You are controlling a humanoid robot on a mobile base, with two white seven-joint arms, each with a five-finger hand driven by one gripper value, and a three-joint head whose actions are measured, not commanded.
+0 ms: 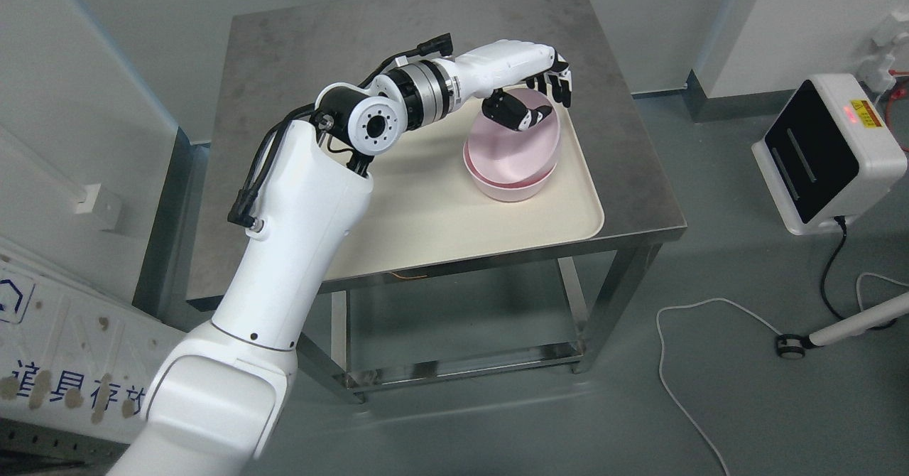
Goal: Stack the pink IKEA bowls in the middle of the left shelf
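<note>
Your left hand [529,89] sits just above the frame's centre, its fingers [557,82] curled over the far rim of the upper pink bowl [515,149] and the thumb inside it, so it is gripping that bowl. The upper bowl is tilted and nested in a second pink bowl [508,186]. Both rest on the cream tray [440,220] on the steel surface [298,50]. A white device [827,153] stands on the floor at right.
</note>
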